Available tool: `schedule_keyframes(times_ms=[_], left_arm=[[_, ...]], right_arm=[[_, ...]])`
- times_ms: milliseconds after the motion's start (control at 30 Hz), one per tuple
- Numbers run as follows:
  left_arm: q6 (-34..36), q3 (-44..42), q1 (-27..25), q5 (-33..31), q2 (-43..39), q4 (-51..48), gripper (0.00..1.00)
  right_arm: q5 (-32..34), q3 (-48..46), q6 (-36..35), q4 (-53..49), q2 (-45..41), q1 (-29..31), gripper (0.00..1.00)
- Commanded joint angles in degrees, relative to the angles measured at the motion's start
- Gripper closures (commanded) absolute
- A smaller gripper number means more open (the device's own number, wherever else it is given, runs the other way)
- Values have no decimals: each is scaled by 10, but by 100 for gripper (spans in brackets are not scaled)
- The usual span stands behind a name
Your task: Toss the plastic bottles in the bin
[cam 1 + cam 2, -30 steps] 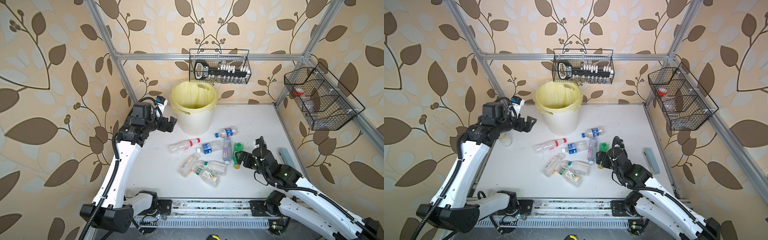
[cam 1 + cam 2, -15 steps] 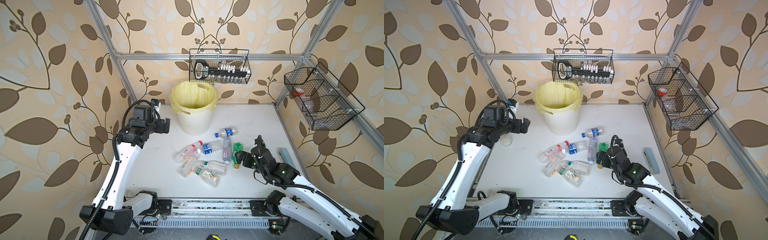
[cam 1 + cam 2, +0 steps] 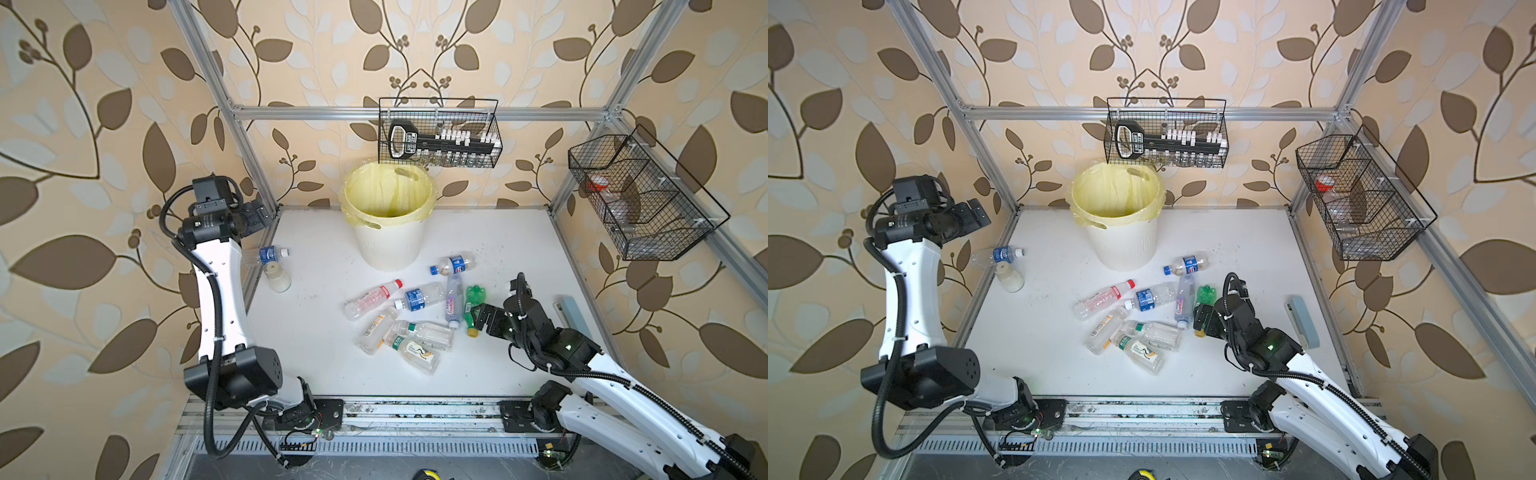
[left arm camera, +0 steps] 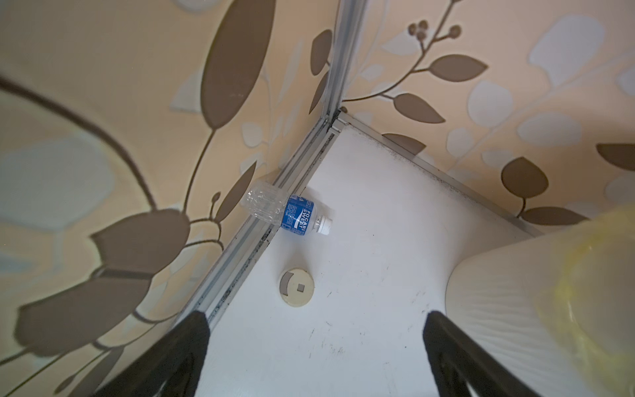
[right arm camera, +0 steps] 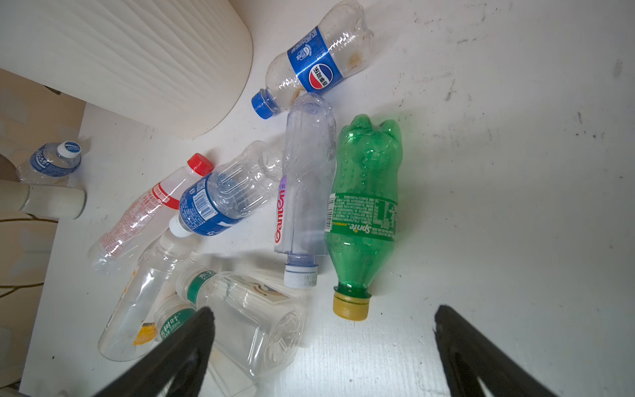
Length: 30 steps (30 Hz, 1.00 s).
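Observation:
The bin [image 3: 388, 245], cream and ribbed with a yellow liner, stands at the back middle in both top views; its wall [image 5: 137, 58] also fills a corner of the right wrist view. Several plastic bottles [image 3: 415, 320] lie in a heap in front of it. My right gripper [image 3: 482, 318] is open and low, just short of the yellow cap of a green bottle [image 5: 364, 206]. A blue-labelled bottle [image 4: 292, 213] lies against the left rail. My left gripper [image 3: 259, 214] hangs open and empty, raised near the far left corner.
A squat white jar [image 3: 278, 280] stands beside the blue-labelled bottle [image 3: 268, 254]. Black wire baskets hang on the back rail [image 3: 438, 133] and on the right wall [image 3: 640, 199]. A grey-blue block [image 3: 575, 309] lies by the right rail.
My left arm has swung back to the left, away from the bin, uncovering the blue-labelled bottle by the rail. The red-capped bottle has turned a little. My right gripper has barely moved.

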Motion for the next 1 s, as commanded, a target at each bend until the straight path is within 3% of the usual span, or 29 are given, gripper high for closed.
schedule_keyframes(times_ms=[0,167,433,567,700,967], left_arm=[[-138,34,50,96,56,-52,1],[-234,14,77,140,95,12,1],[-326,-34,76,54,107,118,1],[-365,-48,77,42,133,129,1],[-376,-47,75,63,186,128,1],[-370,-80,62,14,245,191,1]], right_arm=[[-3,-12,3,0,-3,-1,0],[-3,-13,4,-2,-2,-1,0],[1,-19,11,-4,1,-1,0],[7,-17,12,-2,11,-2,0],[5,-11,10,5,32,-4,0],[2,0,2,17,78,-7,0]])
